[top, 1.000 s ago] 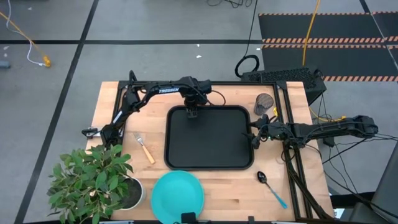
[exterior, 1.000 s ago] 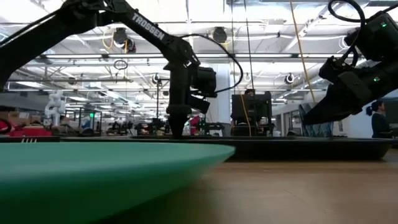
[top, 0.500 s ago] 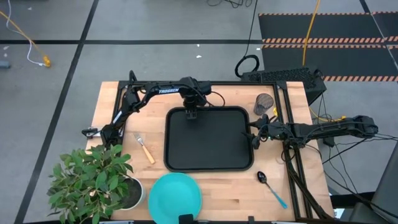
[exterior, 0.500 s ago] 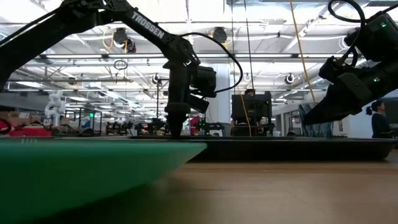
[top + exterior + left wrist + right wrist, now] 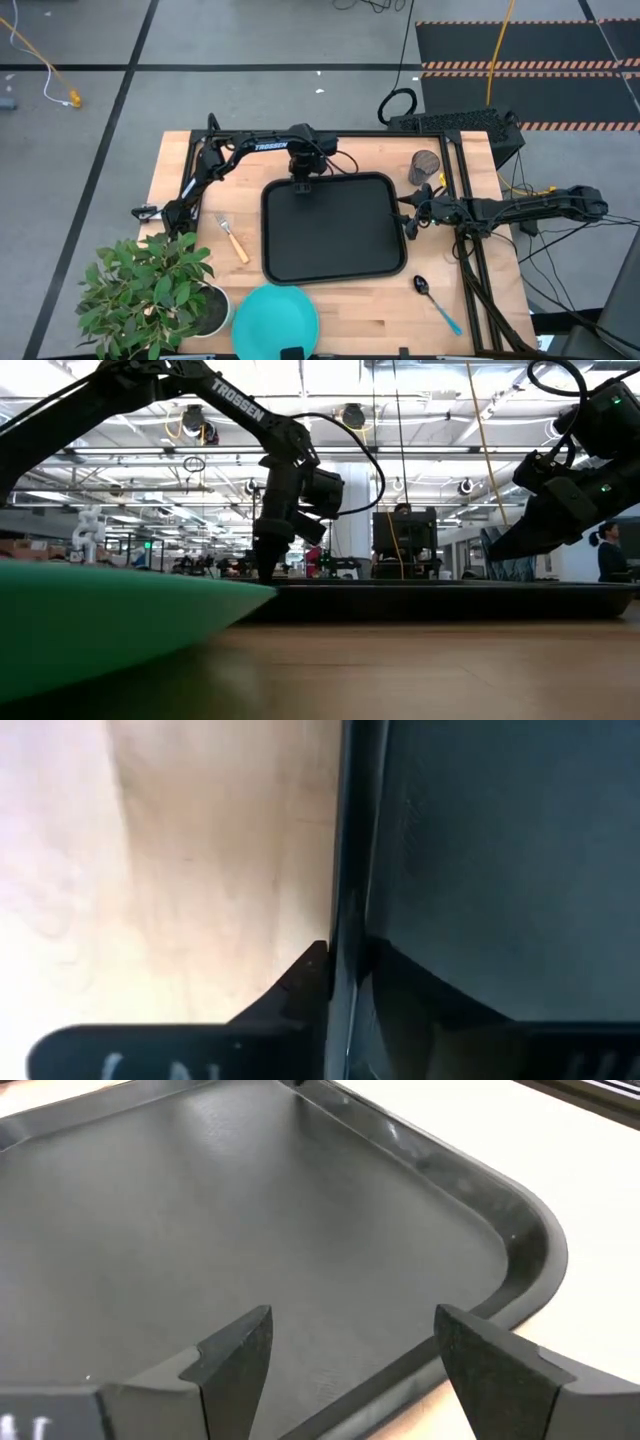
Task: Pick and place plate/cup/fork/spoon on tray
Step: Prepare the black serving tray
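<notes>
Left gripper point(image 5: 300, 186) has its fingers pinched on the far rim of the black tray point(image 5: 333, 262), one inside and one outside the raised edge, probably to shift the tray toward the items. Right gripper point(image 5: 404, 214) hangs spread wide over the tray's right edge, holding nothing. None of the four items sits on the tray: one turquoise plate point(image 5: 275, 322) at the near edge, one orange-handled fork point(image 5: 233, 239) left of the tray, one blue-handled spoon point(image 5: 437, 302) near-right, one dark cup point(image 5: 425, 166) far-right. One potted plant point(image 5: 150, 292) stands near-left.
</notes>
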